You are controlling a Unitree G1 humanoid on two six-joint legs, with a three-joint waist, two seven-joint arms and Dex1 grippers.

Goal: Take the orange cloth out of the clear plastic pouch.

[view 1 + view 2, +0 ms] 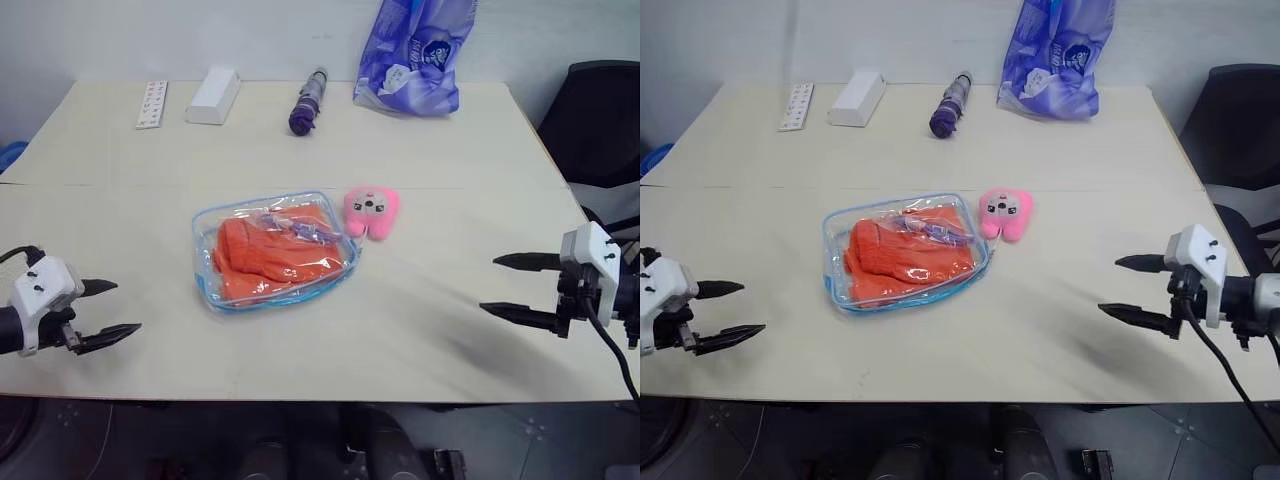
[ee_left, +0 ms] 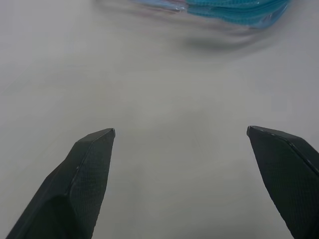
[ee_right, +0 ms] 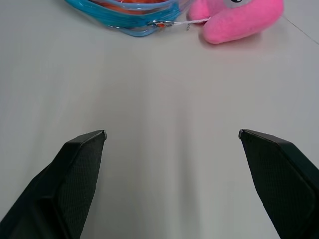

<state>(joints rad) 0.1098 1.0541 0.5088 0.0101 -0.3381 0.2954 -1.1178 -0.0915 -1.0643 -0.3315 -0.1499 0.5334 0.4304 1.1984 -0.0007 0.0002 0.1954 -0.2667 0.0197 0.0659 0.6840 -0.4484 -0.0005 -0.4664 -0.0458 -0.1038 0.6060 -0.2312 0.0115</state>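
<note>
At the lower left edge the left gripper (image 1: 108, 312) hovers spread wide and empty; at the right edge the right gripper (image 1: 504, 286) likewise. Centre frame, the clear plastic pouch (image 1: 212, 228) lies flat on the table (image 1: 420, 330), holding the orange cloth (image 1: 268, 253). A pink plush toy (image 1: 372, 211) touches its upper right corner.

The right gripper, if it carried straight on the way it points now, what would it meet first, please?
Probably the bare table, short of the clear plastic pouch and the pink plush toy.
</note>
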